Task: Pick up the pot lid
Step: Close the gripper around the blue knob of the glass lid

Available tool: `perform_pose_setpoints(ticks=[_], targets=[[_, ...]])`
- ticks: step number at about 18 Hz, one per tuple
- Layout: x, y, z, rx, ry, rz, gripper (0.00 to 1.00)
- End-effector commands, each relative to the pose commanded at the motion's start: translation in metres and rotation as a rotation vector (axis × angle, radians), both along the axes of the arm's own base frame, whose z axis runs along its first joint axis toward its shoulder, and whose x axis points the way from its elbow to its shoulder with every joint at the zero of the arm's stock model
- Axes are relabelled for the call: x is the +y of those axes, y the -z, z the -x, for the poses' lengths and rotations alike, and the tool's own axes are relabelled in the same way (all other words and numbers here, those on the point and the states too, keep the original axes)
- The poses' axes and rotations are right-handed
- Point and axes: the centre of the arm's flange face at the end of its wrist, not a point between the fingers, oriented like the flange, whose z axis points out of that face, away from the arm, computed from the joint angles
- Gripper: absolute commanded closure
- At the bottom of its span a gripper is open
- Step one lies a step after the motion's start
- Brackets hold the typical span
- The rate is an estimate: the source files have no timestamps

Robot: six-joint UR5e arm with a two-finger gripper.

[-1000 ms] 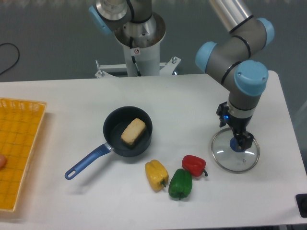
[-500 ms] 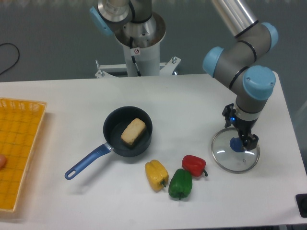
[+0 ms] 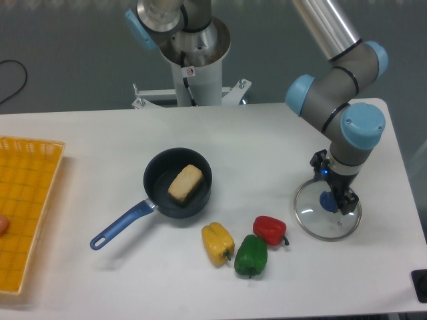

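The pot lid (image 3: 313, 223) lies at the right of the table, a clear round disc with a blue knob (image 3: 327, 201). My gripper (image 3: 335, 182) is over the lid's back part, open, its two fingers apart and pointing down. One finger is near the lid's back edge, the other just right of the knob. The knob shows between and slightly in front of them, and nothing is held. Whether the fingertips touch the lid, I cannot tell.
A black pan (image 3: 155, 180) with a blue handle holds a tan block (image 3: 185, 183). Yellow (image 3: 217, 243), red (image 3: 270, 231) and green (image 3: 251, 256) peppers lie left of the lid. An orange crate (image 3: 27, 207) stands at the left edge.
My gripper has shifted slightly right and toward the front, lower over the lid. The lid, pan and peppers have stayed in place.
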Motion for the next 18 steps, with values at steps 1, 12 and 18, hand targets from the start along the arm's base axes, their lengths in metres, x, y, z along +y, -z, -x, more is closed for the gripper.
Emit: perform_pose_setpoints(ticks=[1,12,18], targets=[[-0.001,0.0,0.001,0.001,-0.002,-0.001,0.0],[0.001,0.007,0.015,0.017,-0.006,-0.006,0.0],[0.002,0.014,0.017,0.012,-0.006,-0.006,0.0]])
